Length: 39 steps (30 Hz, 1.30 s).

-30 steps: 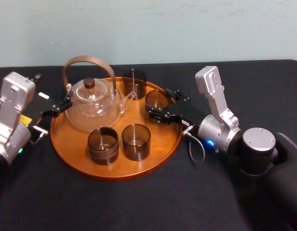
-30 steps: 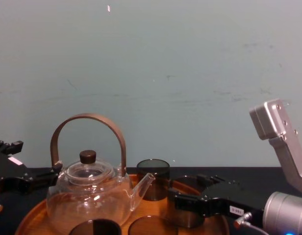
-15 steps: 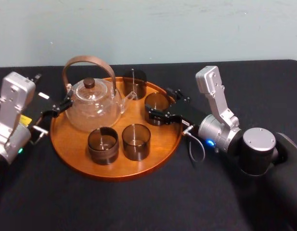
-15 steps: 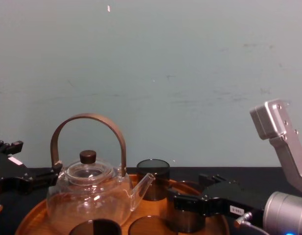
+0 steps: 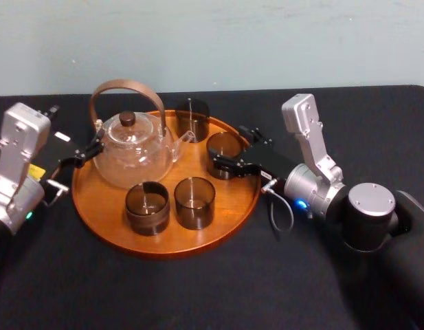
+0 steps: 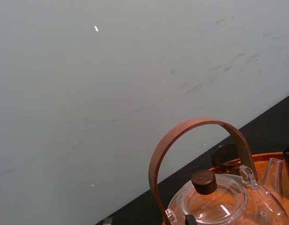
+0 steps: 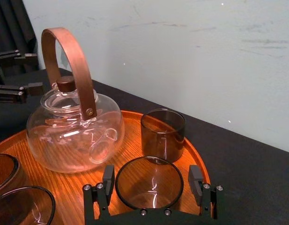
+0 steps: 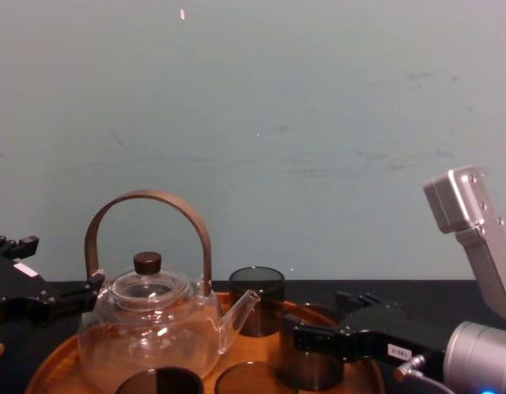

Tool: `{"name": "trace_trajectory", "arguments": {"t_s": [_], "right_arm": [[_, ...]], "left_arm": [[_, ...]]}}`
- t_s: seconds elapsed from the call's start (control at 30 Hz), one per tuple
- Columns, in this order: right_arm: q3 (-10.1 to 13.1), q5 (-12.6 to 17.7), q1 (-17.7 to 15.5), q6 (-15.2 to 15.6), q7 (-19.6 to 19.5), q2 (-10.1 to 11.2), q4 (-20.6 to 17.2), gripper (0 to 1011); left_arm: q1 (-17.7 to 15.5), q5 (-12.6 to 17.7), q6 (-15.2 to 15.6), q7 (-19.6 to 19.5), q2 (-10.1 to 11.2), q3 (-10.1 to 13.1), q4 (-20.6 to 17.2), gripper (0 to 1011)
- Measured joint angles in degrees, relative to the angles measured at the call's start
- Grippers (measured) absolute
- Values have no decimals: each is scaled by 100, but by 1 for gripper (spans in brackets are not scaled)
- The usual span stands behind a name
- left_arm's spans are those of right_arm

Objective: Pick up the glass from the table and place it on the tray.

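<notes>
Well, from where I stand the glass (image 5: 224,146) is down on the tray (image 5: 229,201), upright on the wood at its right side, just inside the rim. The right gripper (image 7: 151,182) reaches in low from the robot's right, level with the glass, and has it bracketed. Its fingers (image 7: 108,180) stand either side of the rim with a sliver of daylight showing, so I'd call it released rather than clamped. What matters now is that the glass sits squarely between those fingers with its long axis vertical. Any pull-out, I'd guess, should go straight back along the arm's own line over the rim, or a fingertip could drag or tip it. A second glass (image 5: 192,118) stands just behind, the teapot (image 5: 132,148) has its spout near, and two more glasses (image 5: 194,201) sit toward the front, so room is tight. The left gripper (image 5: 80,155) is parked by the tray's left edge, farther off. The table (image 5: 198,295) is matte black, and the wall (image 5: 212,41) behind is plain pale green.
</notes>
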Motion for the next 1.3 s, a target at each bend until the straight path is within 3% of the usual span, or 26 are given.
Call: {"name": "trace_trajectory", "arguments": {"t_s": [0.4, 0.57, 1.0, 1.3], "right_arm": [[58, 181, -42, 189, 69, 41, -60, 1002], [57, 215, -153, 172, 99, 137, -277, 1002], [172, 407, -842, 52, 110, 630, -1525, 1002], [400, 497, -1277, -88, -71, 910, -2082, 1002]], "left_arm": [[0, 0, 0, 0, 0, 0, 0, 1010], [0, 0, 0, 0, 0, 0, 0, 1009], [0, 0, 0, 0, 0, 0, 0, 1009], [0, 0, 0, 0, 0, 0, 0, 1009]]}}
